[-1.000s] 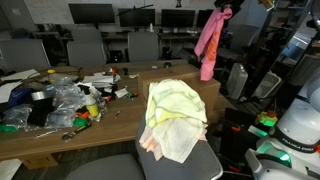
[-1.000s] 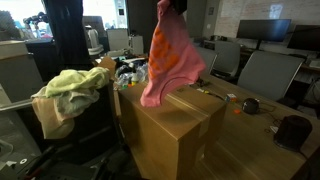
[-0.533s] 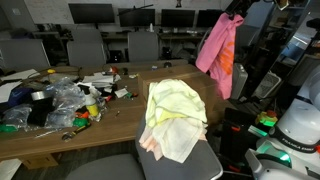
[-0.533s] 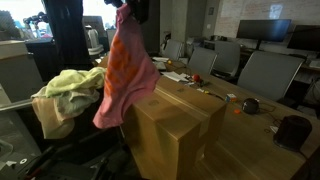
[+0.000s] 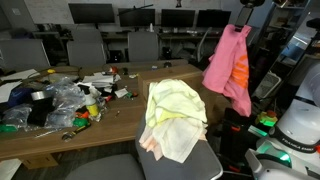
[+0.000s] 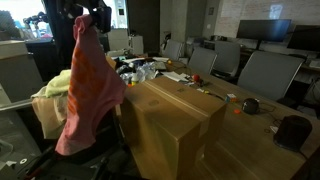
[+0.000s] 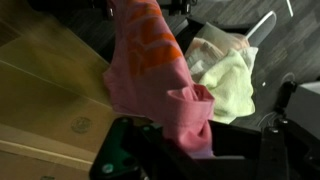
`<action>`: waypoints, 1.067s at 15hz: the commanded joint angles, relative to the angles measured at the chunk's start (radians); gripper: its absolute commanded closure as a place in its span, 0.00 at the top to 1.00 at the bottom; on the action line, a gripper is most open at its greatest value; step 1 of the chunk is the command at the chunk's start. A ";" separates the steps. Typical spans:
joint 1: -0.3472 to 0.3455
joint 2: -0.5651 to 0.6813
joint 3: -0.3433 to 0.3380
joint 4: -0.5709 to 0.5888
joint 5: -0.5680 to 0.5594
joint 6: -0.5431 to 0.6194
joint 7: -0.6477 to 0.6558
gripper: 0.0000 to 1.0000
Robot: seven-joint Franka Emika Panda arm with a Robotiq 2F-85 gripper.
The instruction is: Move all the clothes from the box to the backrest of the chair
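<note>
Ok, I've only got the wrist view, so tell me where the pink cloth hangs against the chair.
Observer: In an exterior view the pink cloth hangs full length from the jaws, beside the chair, not draped on it.
Operator: Describe what's on the backrest.
Observer: A yellow cloth covers the top of it, with a paler cloth hanging below.
Operator: Give me the box.
Observer: The cardboard box stands next to the chair; I can't see inside it from any view.
</note>
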 commanded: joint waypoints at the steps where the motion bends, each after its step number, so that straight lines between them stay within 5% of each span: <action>1: 0.056 0.014 0.054 0.042 -0.055 -0.109 -0.049 0.00; 11: 0.259 0.091 0.250 0.108 -0.206 -0.213 -0.127 0.00; 16: 0.330 0.152 0.277 0.156 -0.198 -0.187 -0.151 0.00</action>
